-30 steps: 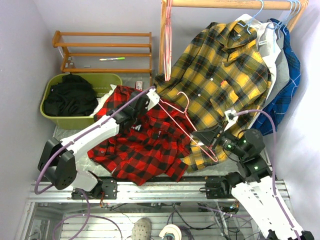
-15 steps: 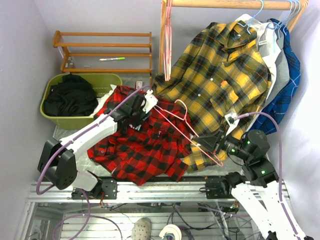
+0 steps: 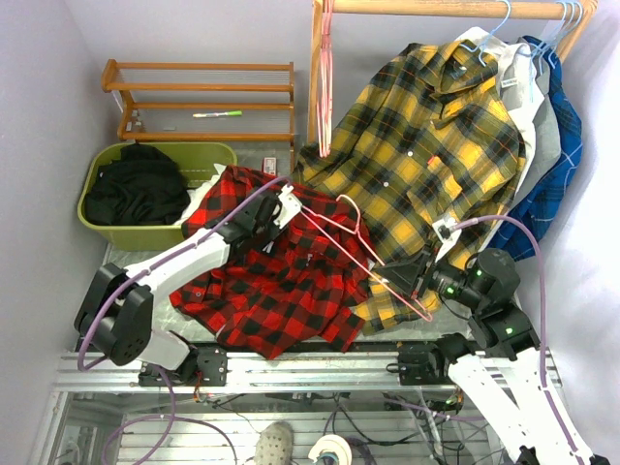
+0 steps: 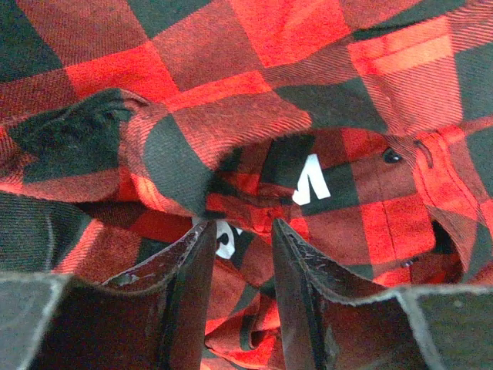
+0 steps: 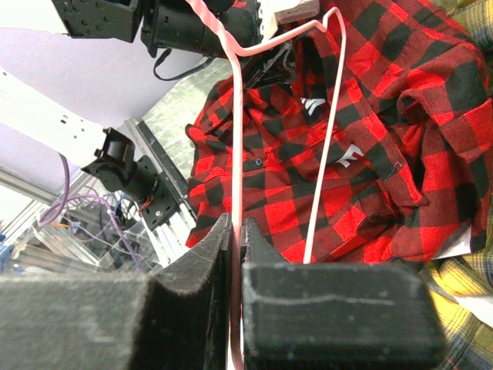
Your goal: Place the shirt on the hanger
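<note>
The shirt is lying spread on the table, with the hanger slanting over it, clamped by the right gripper. The left gripper is hovering at the collar, narrowly parted and empty; it would do best pinching one layer only, opening a mouth for the wire.

Bright even light, soft shadows, blurred near wrist-view foregrounds

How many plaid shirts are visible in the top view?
3. The red shirt lies on the table. The yellow shirt hangs from the rail. The blue shirt hangs at the far right, mostly covered. Others may be hidden behind.
</note>
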Robot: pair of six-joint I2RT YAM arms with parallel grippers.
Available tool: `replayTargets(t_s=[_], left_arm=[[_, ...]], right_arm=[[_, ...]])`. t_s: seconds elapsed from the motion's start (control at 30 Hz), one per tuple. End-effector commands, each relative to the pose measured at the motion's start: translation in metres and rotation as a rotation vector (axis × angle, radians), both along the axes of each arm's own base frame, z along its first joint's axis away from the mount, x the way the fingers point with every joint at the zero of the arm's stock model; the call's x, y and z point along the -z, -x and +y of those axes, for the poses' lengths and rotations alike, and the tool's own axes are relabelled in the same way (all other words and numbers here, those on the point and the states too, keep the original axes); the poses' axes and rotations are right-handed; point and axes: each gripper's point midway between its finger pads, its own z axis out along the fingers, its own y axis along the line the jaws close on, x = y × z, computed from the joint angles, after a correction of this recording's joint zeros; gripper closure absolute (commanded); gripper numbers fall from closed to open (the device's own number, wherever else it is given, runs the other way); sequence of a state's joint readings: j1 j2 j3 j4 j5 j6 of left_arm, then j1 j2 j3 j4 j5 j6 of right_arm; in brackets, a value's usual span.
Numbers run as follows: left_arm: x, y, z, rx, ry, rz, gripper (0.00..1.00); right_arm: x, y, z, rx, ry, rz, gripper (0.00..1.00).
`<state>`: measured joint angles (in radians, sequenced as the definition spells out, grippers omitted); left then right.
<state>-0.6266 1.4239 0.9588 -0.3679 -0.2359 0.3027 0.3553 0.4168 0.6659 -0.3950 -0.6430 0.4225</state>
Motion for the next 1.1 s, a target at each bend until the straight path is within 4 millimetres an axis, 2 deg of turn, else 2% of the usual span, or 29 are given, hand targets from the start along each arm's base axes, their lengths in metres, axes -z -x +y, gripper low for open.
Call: replayTargets(t_s=[0.0, 0.13, 0.2, 0.3, 0.37, 0.53, 0.7, 0.87, 1.07], left_arm=[[-0.006, -0.021, 0.0, -0.057, 0.017, -0.09, 0.54], [-0.007, -0.027, 0.001, -0.073, 0.01, -0.117, 0.53], [-0.006, -0.028, 0.0, -0.074, 0.011, -0.12, 0.57], [-0.006, -0.03, -0.001, -0.072, 0.016, -0.121, 0.75], [-0.012, -0.031, -0.003, -0.068, 0.017, -0.123, 0.92], [-0.052, -0.024, -0.012, 0.0, 0.041, -0.089, 0.93], [-0.079, -0.019, -0.019, 0.02, 0.087, -0.053, 0.93], [-0.095, -0.016, -0.03, 0.038, 0.153, -0.03, 0.93], [-0.105, -0.015, -0.03, 0.042, 0.157, -0.035, 0.93]], right_arm=[[-0.012, 0.002, 0.0, -0.014, -0.002, -0.048, 1.0], [-0.011, 0.001, 0.0, -0.008, -0.004, -0.046, 1.0], [-0.012, 0.001, 0.0, -0.008, -0.01, -0.046, 1.0], [-0.011, 0.001, 0.001, -0.007, -0.013, -0.046, 1.0], [-0.01, 0.001, 0.0, -0.007, -0.01, -0.043, 1.0], [-0.003, 0.005, 0.006, -0.043, -0.056, -0.012, 1.0], [0.0, 0.016, 0.017, -0.126, -0.136, 0.031, 1.0], [-0.001, 0.013, 0.019, -0.127, -0.172, 0.033, 1.0], [-0.014, -0.012, 0.01, 0.015, -0.238, -0.053, 1.0]])
